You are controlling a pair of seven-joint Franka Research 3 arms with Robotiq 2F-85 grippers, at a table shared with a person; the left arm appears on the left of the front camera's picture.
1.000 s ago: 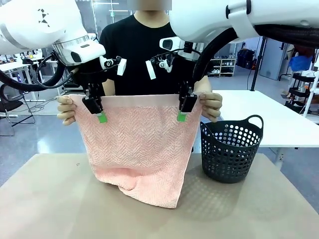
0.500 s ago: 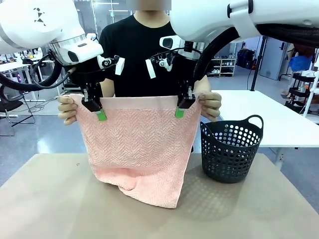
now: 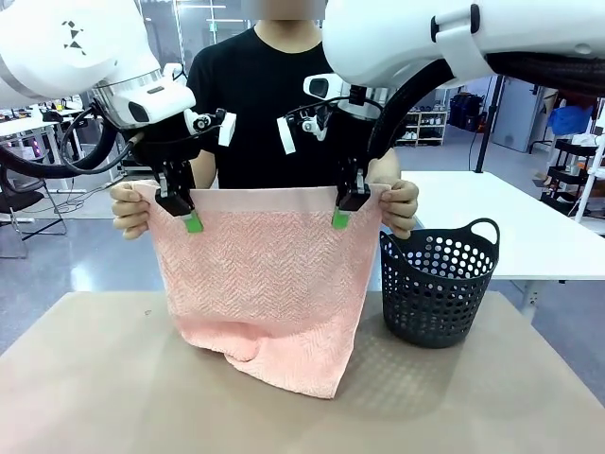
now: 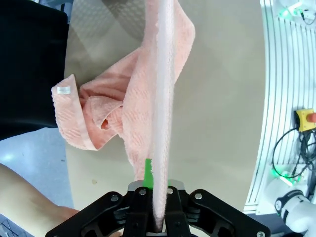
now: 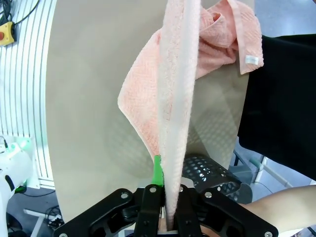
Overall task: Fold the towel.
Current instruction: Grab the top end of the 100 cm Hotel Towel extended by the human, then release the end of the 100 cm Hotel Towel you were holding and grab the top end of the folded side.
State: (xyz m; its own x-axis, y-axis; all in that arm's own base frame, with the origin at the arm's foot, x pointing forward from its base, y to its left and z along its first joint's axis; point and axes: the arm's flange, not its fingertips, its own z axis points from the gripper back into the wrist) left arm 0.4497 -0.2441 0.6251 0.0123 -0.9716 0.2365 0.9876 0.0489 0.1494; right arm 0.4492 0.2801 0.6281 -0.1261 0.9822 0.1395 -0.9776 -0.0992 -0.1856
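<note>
Centre frame: one towel hanging, top band pinched in two narrow-jawed grippers, left gripper and right gripper. Two person's hands at upper corners. One black basket, right.

Robot lab, white table (shelving behind)

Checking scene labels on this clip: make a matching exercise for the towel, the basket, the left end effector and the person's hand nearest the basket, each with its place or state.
1. towel
2. basket
3. left end effector
4. person's hand nearest the basket

A. stands upright on the table
B. shut on the towel's top edge
C. hangs, lower end crumpled on the table
D. grips a top corner

Pairs: 1-C; 2-A; 3-B; 4-D
</note>
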